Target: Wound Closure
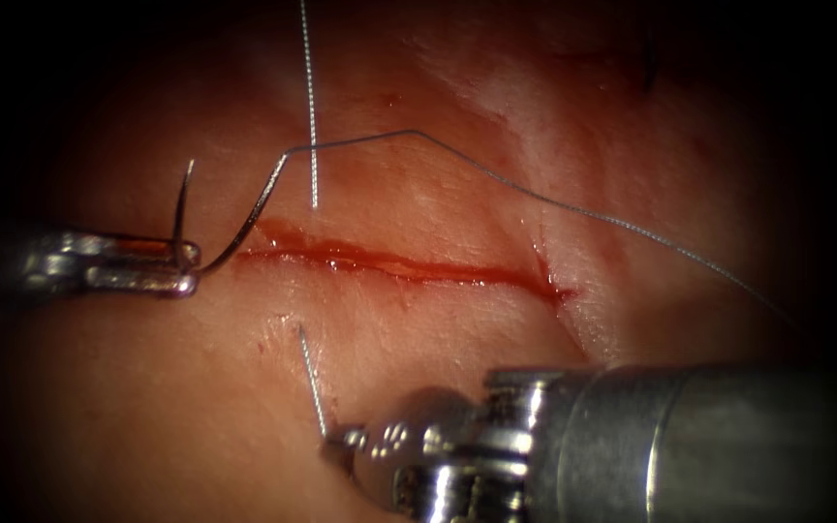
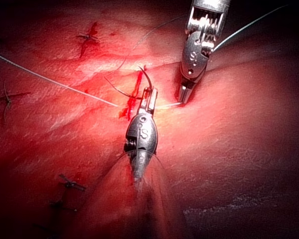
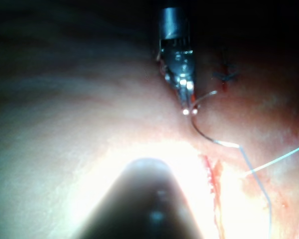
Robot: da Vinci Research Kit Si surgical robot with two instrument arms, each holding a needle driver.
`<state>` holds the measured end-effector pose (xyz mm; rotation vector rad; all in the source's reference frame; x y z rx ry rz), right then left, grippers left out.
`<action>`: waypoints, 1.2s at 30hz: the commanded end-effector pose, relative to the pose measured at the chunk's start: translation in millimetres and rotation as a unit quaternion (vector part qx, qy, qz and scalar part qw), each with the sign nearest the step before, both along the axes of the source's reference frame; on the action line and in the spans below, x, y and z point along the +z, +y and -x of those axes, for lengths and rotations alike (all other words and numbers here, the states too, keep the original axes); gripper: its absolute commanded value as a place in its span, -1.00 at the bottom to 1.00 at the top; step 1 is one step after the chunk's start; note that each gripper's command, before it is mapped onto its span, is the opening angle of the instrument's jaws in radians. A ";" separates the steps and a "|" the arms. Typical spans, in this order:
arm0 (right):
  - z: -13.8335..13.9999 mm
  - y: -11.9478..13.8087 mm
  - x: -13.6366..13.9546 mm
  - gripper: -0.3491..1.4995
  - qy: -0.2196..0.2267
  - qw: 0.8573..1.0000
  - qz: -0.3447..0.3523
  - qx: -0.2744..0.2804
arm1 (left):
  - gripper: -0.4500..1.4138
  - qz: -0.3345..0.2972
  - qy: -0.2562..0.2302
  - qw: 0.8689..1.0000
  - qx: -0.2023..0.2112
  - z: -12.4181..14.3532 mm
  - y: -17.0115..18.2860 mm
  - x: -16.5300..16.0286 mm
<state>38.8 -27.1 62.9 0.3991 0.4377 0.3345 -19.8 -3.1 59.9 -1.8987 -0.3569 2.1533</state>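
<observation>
Left tool (image 1: 184, 269) clamping the needle (image 1: 244, 225) left of the cut (image 1: 409, 268); right tool (image 1: 336, 438) gripping a thread partway along.

The left jaws are closing on the needle near mid-curve, its point rising free above them and its tail arcing over the cut's left end, clear of the tissue (image 1: 418, 203). Thread (image 1: 573, 208) is trailing from the tail to the far right. The right jaws are pinching a thread partway along, on the near side. In the left wrist view, an "S" is showing on the left tool. Red fluid is lining the cut.
</observation>
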 end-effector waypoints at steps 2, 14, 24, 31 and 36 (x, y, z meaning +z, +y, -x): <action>0.0 -0.7 0.3 -1.00 0.001 1.000 -0.001 -0.002 | -1.00 0.000 -0.001 1.000 0.000 0.4 -0.2 0.7; 1.1 -2.1 0.1 -1.00 0.002 1.000 -0.007 -0.016 | -1.00 0.000 -0.001 1.000 0.000 0.5 -0.3 0.7; 1.8 -3.7 -0.1 -1.00 0.002 0.999 -0.024 -0.036 | -1.00 0.000 -0.001 1.000 0.000 0.5 -0.3 0.7; 3.0 -4.3 -0.5 -1.00 0.001 0.999 -0.032 -0.038 | -1.00 0.000 -0.001 1.000 0.000 0.5 -0.3 0.7; 3.9 -4.9 -0.7 -1.00 0.000 0.999 -0.035 -0.036 | -1.00 0.000 -0.001 1.000 0.000 0.5 -0.3 0.7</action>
